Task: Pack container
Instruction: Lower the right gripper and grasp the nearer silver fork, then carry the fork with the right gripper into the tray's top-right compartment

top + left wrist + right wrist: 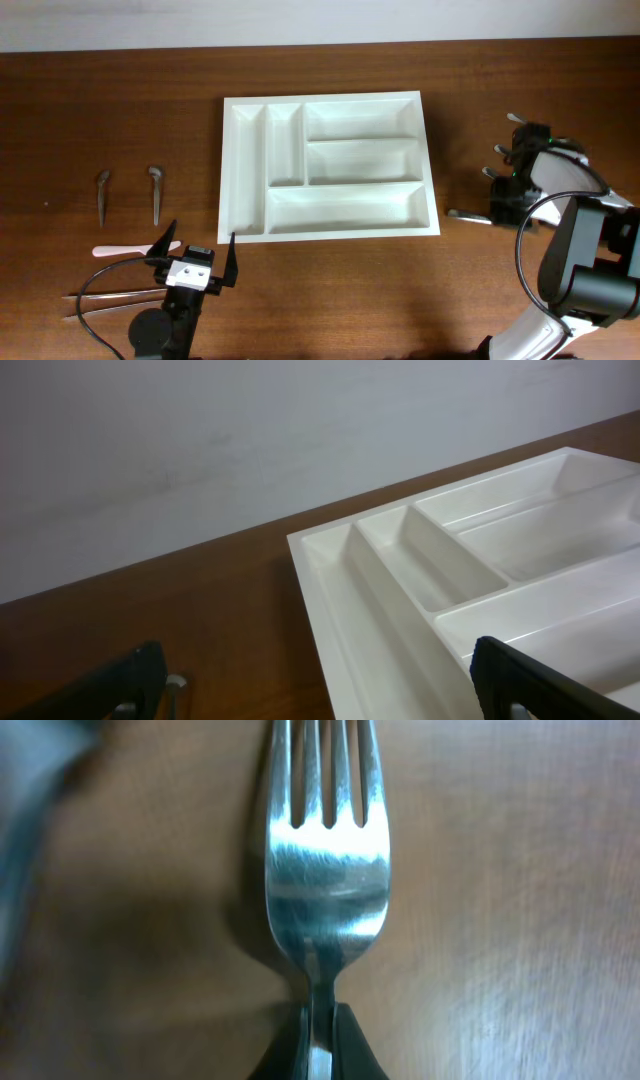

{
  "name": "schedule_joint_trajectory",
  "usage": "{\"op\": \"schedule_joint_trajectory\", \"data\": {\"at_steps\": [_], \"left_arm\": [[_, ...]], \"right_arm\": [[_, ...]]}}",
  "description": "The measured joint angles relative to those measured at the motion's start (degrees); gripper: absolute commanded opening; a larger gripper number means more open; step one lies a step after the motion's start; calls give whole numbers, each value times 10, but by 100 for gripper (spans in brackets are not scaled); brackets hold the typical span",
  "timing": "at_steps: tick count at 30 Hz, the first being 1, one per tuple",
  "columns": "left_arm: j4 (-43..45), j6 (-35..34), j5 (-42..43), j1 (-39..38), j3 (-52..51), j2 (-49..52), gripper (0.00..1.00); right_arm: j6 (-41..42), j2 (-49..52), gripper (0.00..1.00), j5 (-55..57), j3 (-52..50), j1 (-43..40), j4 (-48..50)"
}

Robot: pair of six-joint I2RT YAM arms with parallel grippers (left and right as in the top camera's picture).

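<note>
The container point(228, 170), a white tray with five compartments, lies in the middle of the brown table and all its compartments are bare. Its far-left corner fills the right side of the left wrist view point(400, 560). My left gripper point(201, 237) hovers just in front of the tray's front-left corner, open wide with nothing between its fingers point(320, 680). My right gripper point(505, 205) is down on the table to the right of the tray. In the right wrist view it is shut point(320, 1040) on the neck of a steel fork point(325, 880); the fork's end point(462, 214) points toward the tray.
Two metal spoons point(103, 190) point(156, 190) lie to the left of the tray. A pink-handled utensil point(125, 250) and thin metal sticks point(110, 297) lie in front of the spoons. More cutlery ends point(497, 150) show beside the right arm.
</note>
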Motion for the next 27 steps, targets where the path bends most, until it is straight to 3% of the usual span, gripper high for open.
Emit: {"op": "schedule_joint_trajectory", "data": {"at_steps": [13,19,27], "left_arm": [[0,0,0,0,0,0,99],[0,0,0,0,0,0,99],[0,0,0,0,0,0,99]], "right_arm": [[-98,2,4,-70,297,41,-100],[-95,2,4,-83,324,116,-53],[-16,2,4,-72,324,226,15]]}}
